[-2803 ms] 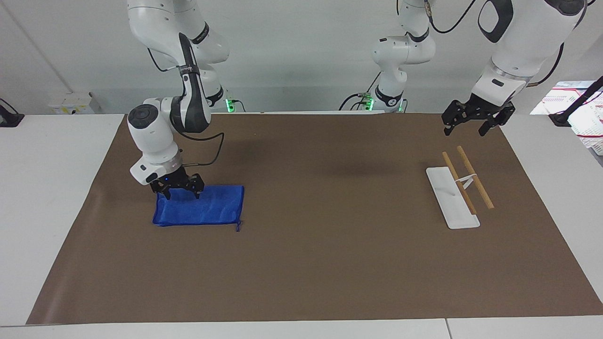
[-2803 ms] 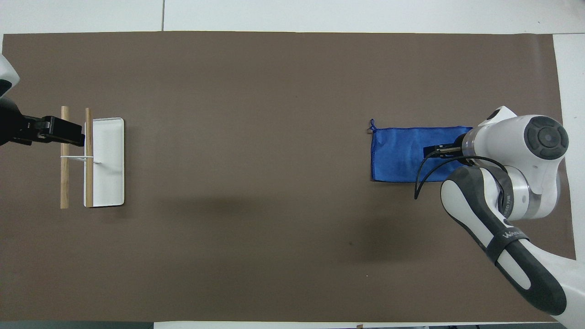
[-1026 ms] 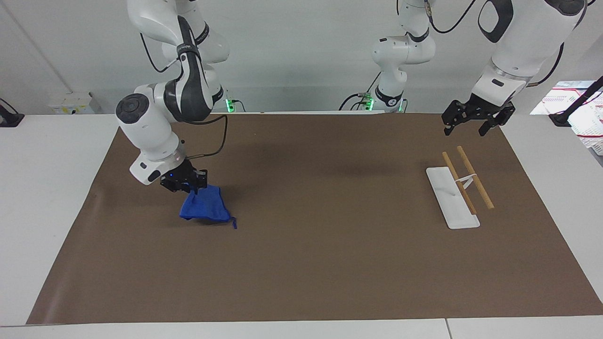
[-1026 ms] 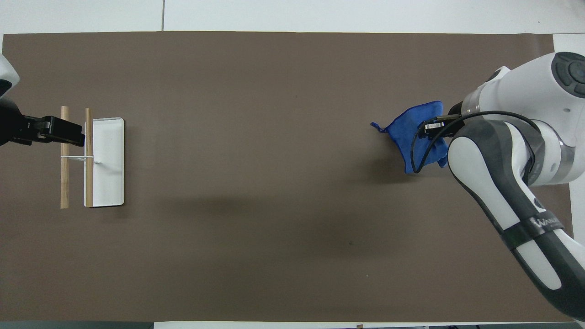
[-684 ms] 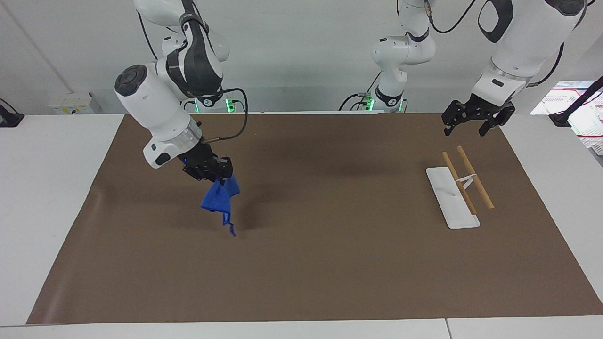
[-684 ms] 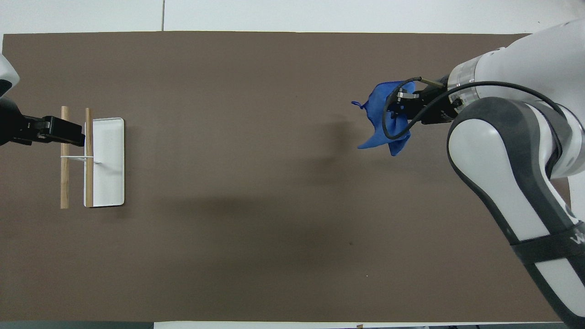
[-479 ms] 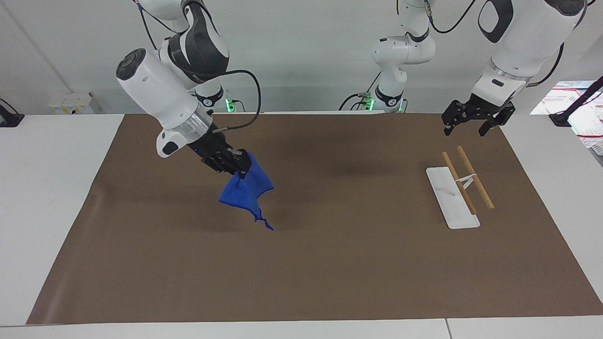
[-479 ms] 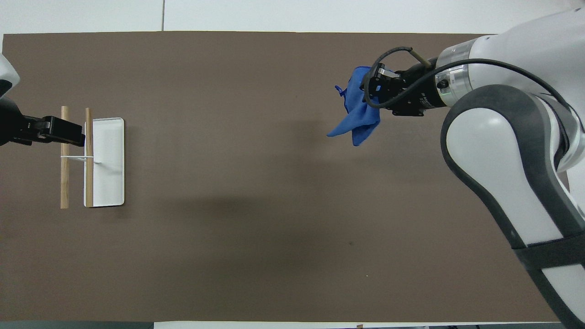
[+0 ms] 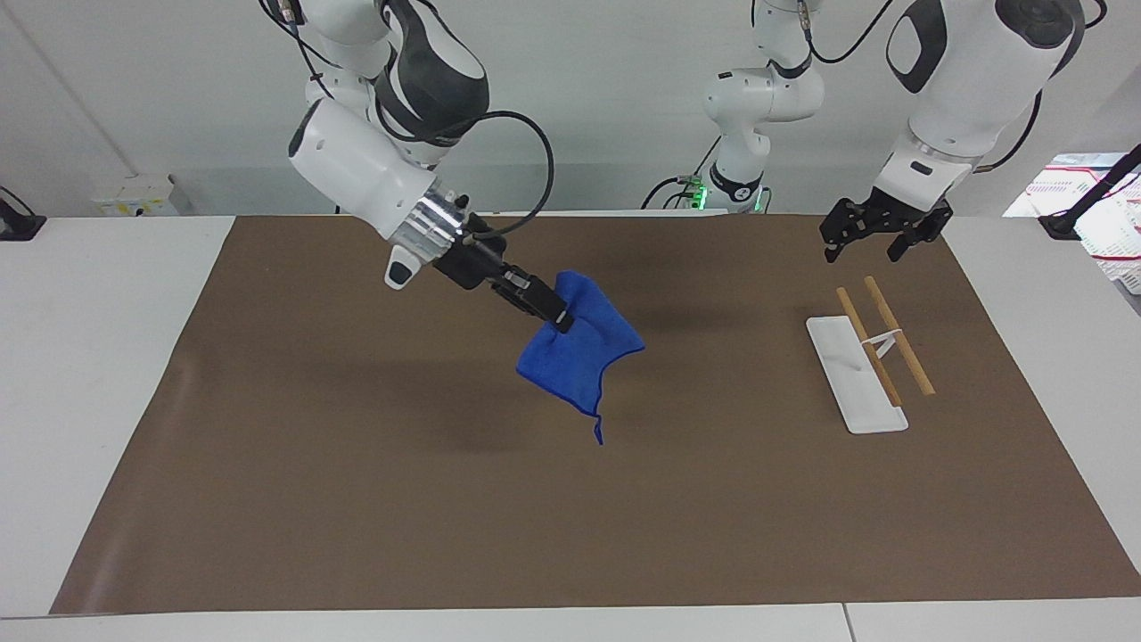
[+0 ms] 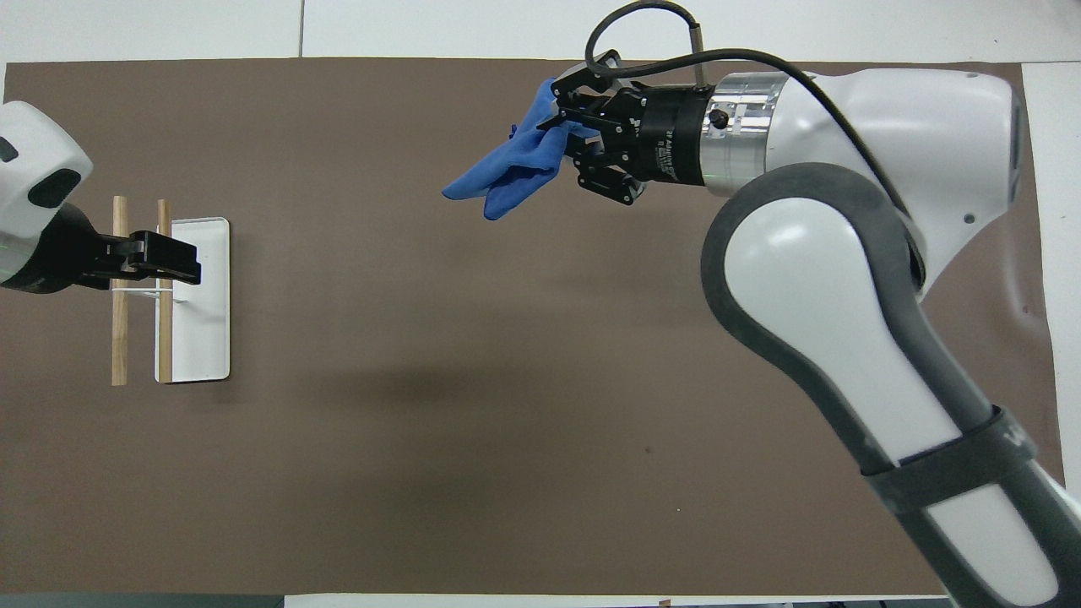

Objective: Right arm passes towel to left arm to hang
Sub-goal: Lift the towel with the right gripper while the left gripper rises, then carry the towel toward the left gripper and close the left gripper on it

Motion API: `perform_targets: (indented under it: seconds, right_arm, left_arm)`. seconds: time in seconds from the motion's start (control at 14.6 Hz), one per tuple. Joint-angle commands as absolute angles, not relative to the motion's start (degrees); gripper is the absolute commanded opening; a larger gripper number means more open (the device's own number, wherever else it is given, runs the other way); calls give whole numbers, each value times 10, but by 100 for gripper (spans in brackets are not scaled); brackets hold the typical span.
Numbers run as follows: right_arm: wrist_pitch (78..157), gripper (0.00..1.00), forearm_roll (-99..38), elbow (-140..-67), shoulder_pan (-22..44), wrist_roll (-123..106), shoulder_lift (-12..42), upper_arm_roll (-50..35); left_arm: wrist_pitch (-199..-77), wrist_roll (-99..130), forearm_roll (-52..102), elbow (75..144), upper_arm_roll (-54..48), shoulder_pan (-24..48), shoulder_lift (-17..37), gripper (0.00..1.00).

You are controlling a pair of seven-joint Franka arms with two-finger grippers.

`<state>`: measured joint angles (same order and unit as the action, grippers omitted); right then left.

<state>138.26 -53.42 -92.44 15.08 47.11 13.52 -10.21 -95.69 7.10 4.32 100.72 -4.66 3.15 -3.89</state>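
Brown mat (image 9: 624, 499), towel (image 9: 578, 355) lifted above its middle.
Right gripper (image 9: 560, 321) clamps the towel; left gripper (image 9: 863, 241) gapes empty above the rack (image 9: 869, 357).

No text can be read; the right arm's (image 10: 844, 253) wrist lettering is illegible

The white counter (image 9: 98, 374) was covered by a brown mat (image 9: 570, 517); a white rack with two wooden rods (image 9: 869, 357) stood on it toward the left arm's end.
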Motion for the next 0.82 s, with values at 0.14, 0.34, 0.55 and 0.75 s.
perform_targets:
  seconds: [0.14,0.34,0.55,0.75]
  right_arm:
    - [1459,0,-555,-910,207,579,144,-105]
    - [1478,0,-555,-911,242,605,145,-104]
    - [1516,0,-555,-914,271,618,148,-104]
    - [1516,0,-555,-916,272,618,149,-105]
  left_arm:
    - [-1028,303,157,1042,-45,43,-41,100]
    - [-1068,471,219,1046,-45,48,-32,100]
    - [-1131,674,247,1049,-45,76,-21,100]
    - [-1154,800,266,1049,-45,102,-9,100]
